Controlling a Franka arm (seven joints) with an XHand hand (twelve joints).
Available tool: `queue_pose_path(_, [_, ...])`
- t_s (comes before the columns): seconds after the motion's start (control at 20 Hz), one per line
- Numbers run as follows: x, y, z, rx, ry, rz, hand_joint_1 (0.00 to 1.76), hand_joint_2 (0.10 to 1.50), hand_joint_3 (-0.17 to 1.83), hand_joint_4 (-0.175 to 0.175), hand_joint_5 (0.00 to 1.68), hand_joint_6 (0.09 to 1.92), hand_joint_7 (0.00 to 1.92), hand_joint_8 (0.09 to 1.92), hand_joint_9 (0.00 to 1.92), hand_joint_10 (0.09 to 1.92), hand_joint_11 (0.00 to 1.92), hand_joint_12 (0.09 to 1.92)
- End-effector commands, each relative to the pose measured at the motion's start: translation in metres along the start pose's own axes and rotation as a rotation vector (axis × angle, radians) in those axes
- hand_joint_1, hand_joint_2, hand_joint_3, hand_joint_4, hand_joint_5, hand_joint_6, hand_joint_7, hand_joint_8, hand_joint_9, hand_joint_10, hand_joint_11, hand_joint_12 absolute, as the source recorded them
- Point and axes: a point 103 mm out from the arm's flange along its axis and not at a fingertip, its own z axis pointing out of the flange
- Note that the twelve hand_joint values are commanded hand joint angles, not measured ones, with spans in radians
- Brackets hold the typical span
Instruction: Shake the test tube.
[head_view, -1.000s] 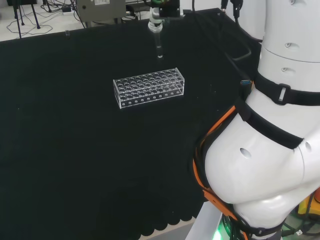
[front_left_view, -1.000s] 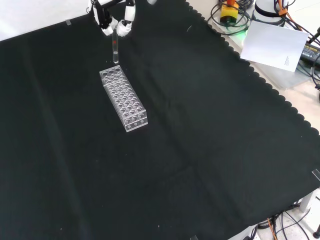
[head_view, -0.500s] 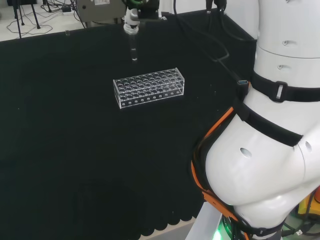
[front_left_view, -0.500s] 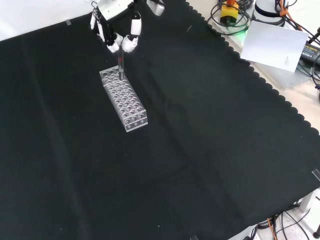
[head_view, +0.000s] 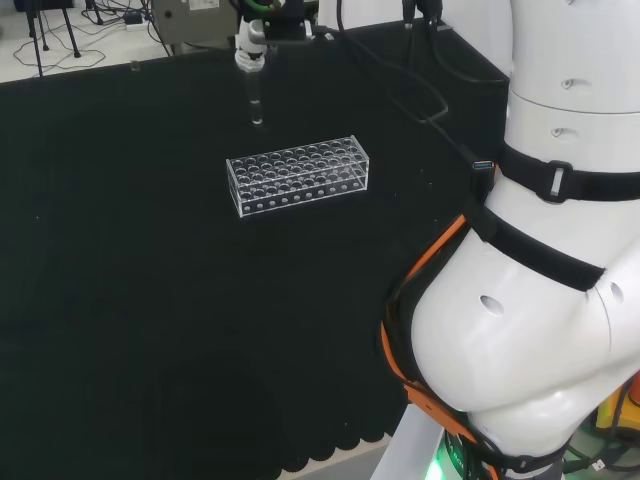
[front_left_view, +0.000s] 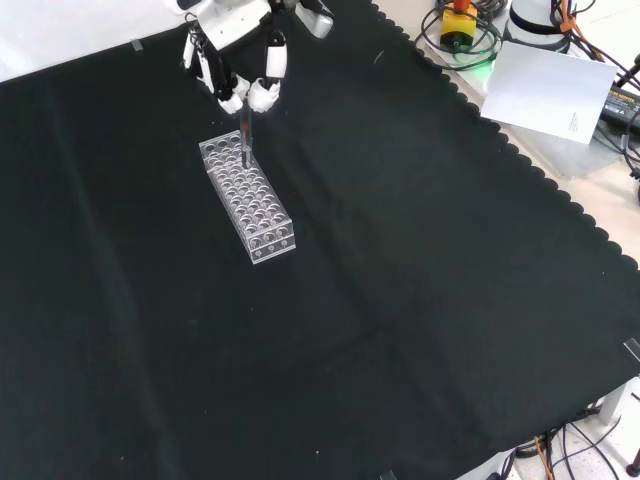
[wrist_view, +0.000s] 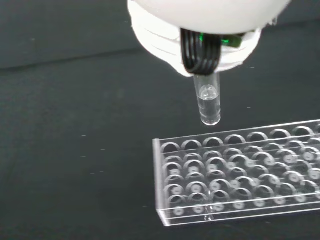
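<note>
Swinging left in the head view now, black-and-white robot hand (front_left_view: 240, 75) pinching the slim clear glass test tube (head_view: 256, 103) upright above the clear plastic tube rack (head_view: 298, 175); shaking seemingly under way.

Clear test tube (wrist_view: 208, 102), clear rack (head_view: 298, 175), black cloth (front_left_view: 400, 300).

1. A black cloth (front_left_view: 400, 300) covered the bench, and its edge was cut in scallops in the front view.
2. In the front view, a white sheet (front_left_view: 545, 85) lay on the pale surface beside the cloth, at the upper right.
3. Cables (front_left_view: 470, 35) were coiled near this sheet.
4. In the head view, a light floor (head_view: 60, 50) was behind the bench, with dark stand legs (head_view: 40, 35) on it.
5. A grey box (head_view: 195, 18) stood at the far edge.
</note>
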Motion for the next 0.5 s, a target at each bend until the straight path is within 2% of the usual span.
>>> queue_pose_path(0.05, [-0.035,-0.001,0.001,0.006,-0.03,0.072,1.43,0.61,0.62,-0.175,1.39,0.39,1.49,0.49,1.49,0.09,0.73,1.21])
queue_pose_path(0.5, [-0.093,-0.006,-0.004,-0.003,-0.062,0.195,1.43,0.61,0.62,-0.175,1.39,0.39,1.49,0.49,1.49,0.09,0.73,1.21])
